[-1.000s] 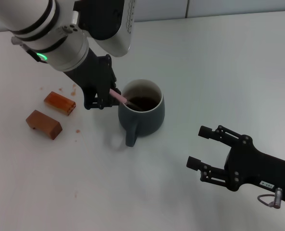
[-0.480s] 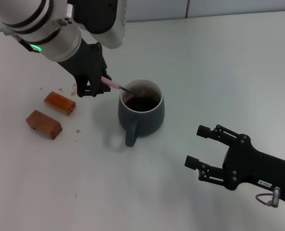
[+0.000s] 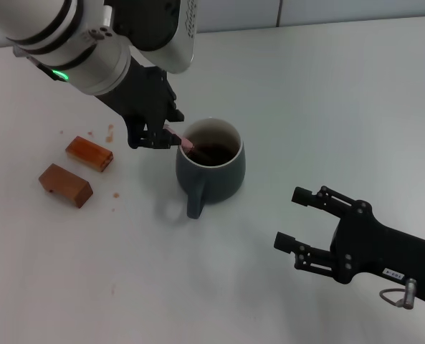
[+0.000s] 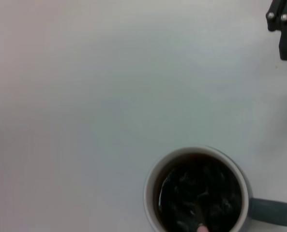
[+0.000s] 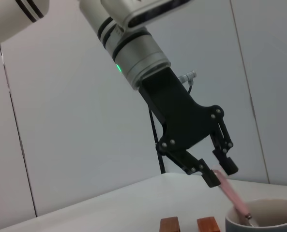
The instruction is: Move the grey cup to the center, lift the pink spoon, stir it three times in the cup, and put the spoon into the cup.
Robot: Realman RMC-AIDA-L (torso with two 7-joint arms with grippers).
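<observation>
Head view shows the grey cup (image 3: 211, 159) mid-worktop (image 3: 327, 93) with open room all round, handle toward the robot, the pink spoon (image 3: 185, 142) slanting into it from the left tool (image 3: 164, 135) letting go of its handle, the right tool (image 3: 307, 228) spread wide, well apart

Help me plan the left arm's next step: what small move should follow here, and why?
Probably finish letting go of the pink spoon inside the grey cup. The left gripper is opening on the pink handle at the cup's rim, and the spoon's bowl dips into the dark liquid. The right gripper is open, away from the cup.
</observation>
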